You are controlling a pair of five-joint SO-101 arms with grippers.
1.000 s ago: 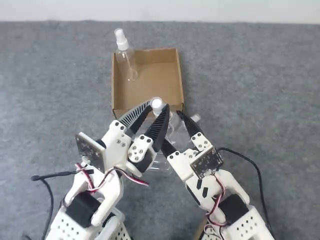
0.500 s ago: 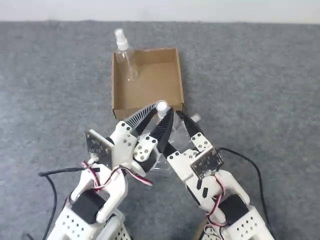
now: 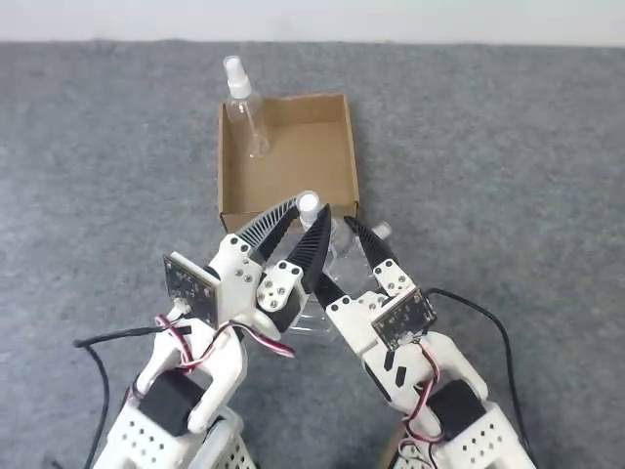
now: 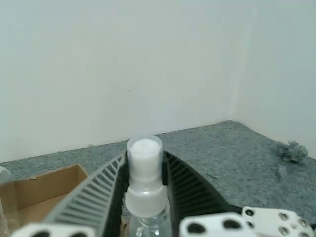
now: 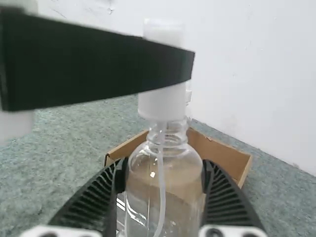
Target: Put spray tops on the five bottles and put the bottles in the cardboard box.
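We see the bottle (image 5: 163, 182), clear and upright, near the middle of the high view, just in front of the cardboard box's near wall. The right gripper (image 5: 163, 168) is clamped on its body, one ribbed finger on each side. The spray top (image 3: 308, 203) sits at the bottle's neck with its thin tube hanging down inside. We cannot tell whether it is screwed home. The left gripper (image 3: 309, 207) is closed on the spray top, pinching it from both sides, and stands higher than the right gripper.

Both arms rise from the lower edge of the high view, the left from the lower left and the right from the lower right. They lean in toward each other, so the two grippers meet at the bottle.

The cardboard box (image 3: 303, 156) lies open in the upper middle of the frame. A second bottle (image 3: 251, 125) with its top on leans in the box's upper left corner, its top poking over the far rim. All of this rests on the grey desk (image 3: 508, 147).
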